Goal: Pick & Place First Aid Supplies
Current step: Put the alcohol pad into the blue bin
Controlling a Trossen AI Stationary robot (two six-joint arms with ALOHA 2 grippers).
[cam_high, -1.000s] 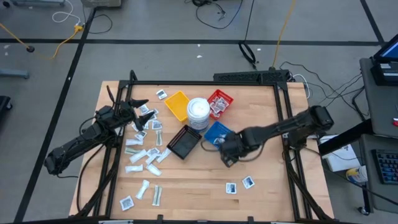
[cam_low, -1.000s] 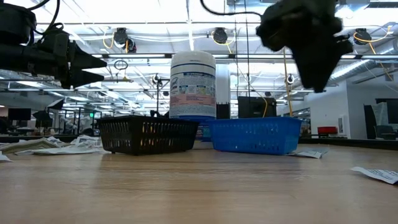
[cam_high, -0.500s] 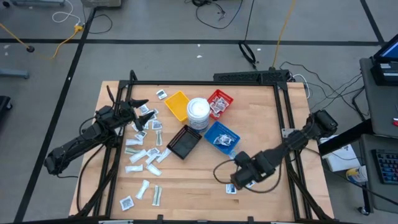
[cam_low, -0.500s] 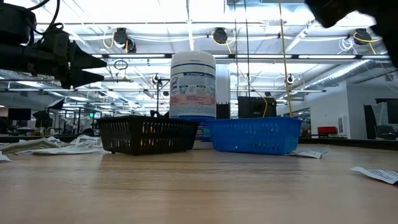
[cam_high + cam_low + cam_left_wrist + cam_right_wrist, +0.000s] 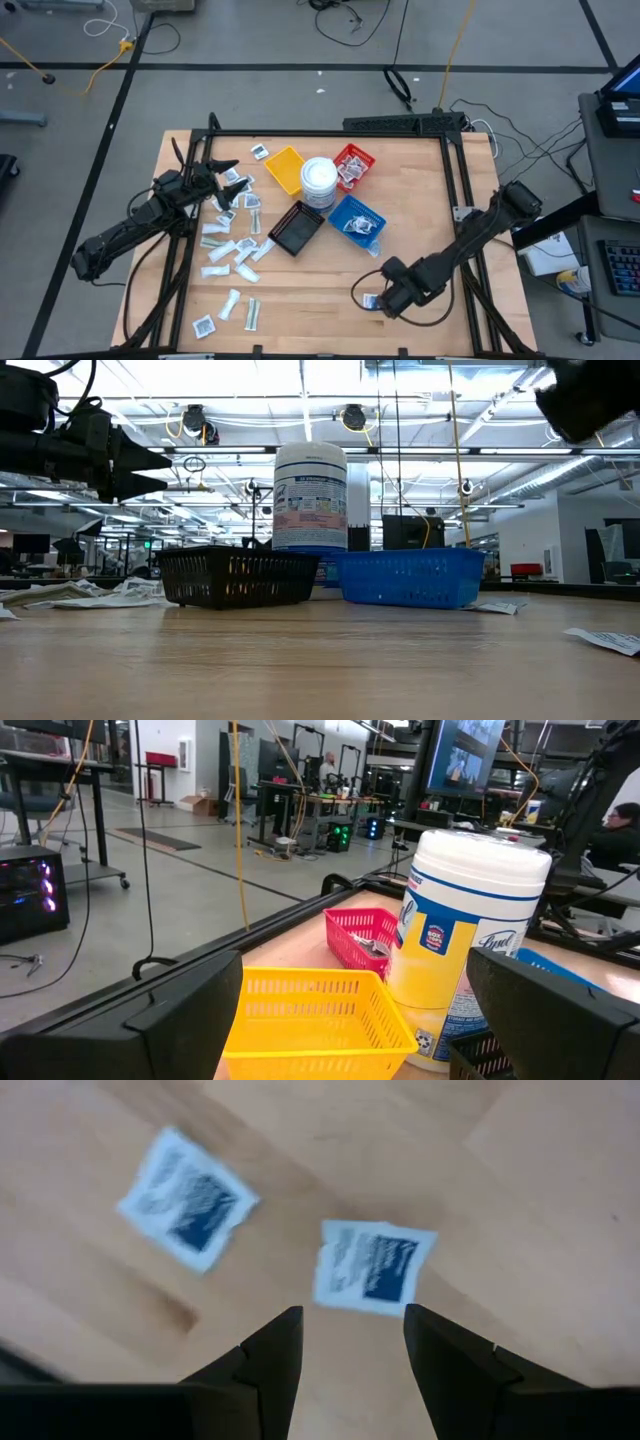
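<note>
High view: right hand point(image 5: 388, 301) over a square packet point(image 5: 370, 301) on the wooden surface point(image 5: 310, 290).
Many packets point(image 5: 228, 250) remain loose; a few fill red tray point(image 5: 353, 165) and blue tray point(image 5: 356, 220). Left hand point(image 5: 222, 178) waits, fingers apart.
Right wrist view: fingers point(image 5: 272, 1350) apart, empty, above packet point(image 5: 372, 1266).

Packets point(image 5: 232, 248): small, flat, white; many scattered left of frame. Two square blue-printed ones point(image 5: 373, 1266) lie flat, lower right.

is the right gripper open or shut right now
Open. In the right wrist view the right gripper shows a clear gap between its two dark fingers, hovering just above a square white packet on the table.
</note>
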